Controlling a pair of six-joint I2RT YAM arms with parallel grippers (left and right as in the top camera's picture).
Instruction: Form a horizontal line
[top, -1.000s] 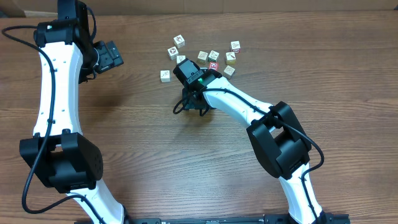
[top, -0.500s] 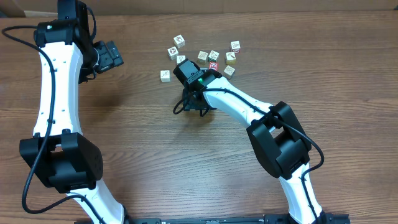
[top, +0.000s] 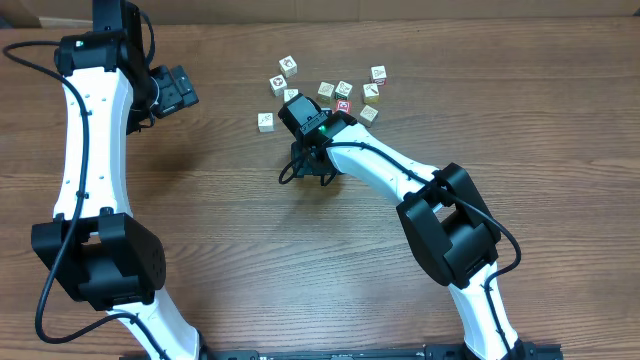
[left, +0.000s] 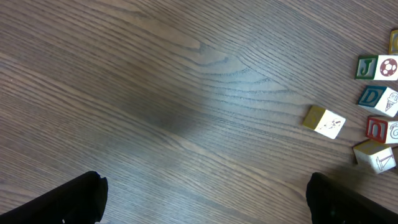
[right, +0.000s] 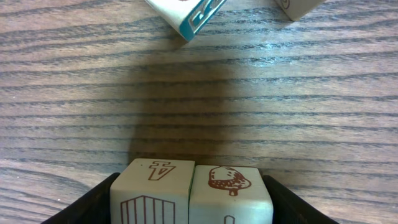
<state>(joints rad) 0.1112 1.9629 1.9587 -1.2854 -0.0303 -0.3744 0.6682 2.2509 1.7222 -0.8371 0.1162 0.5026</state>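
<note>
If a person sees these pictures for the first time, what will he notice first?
The right pincer clasps two cream cubes side by side, touching, at the right wrist view's lower edge. Overhead, loose cubes lie scattered near the top centre; the left pincer hangs open, off to the left.

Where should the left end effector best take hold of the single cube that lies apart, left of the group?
Grip the lone cube on two opposite side faces, descending from above. It lies flat with bare table around it, but slightly askew to the open left end effector, which probably needs a small wrist turn.
</note>
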